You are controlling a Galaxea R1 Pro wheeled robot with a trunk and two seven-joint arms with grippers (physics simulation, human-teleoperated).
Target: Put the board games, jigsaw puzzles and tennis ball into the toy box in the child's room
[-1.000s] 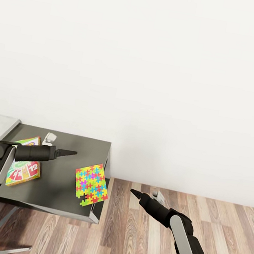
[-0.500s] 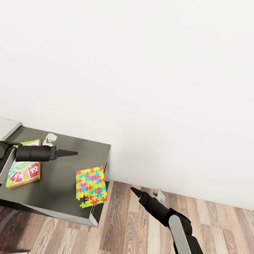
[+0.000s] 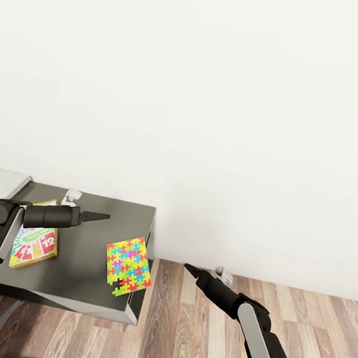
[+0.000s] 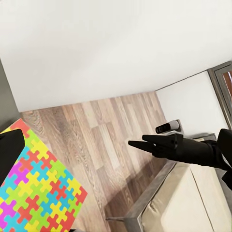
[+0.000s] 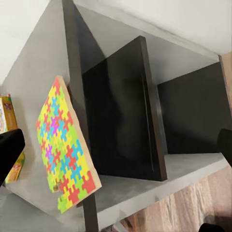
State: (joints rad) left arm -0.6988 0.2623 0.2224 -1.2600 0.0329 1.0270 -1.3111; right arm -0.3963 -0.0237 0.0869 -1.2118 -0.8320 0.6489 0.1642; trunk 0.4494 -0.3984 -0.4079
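Since a second ago my head view has shifted slightly; nothing else moved. Lower left, one table [image 3: 83, 247] holds one board game [image 3: 34, 236] and one jigsaw puzzle [image 3: 127, 266]. Two grippers, left gripper [image 3: 101, 217] and right gripper [image 3: 189, 270], both open, empty.

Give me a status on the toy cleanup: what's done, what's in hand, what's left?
Done: nothing visibly packed, and I can't see the toy box. In hand: nothing. The left tool hovers over the dark grey table section, the right tool over the wood floor; both look open and empty. Left: the yellow many-coloured jigsaw slab overhangs the table's edge, and the green-edged board game box lies flat beside the left arm.
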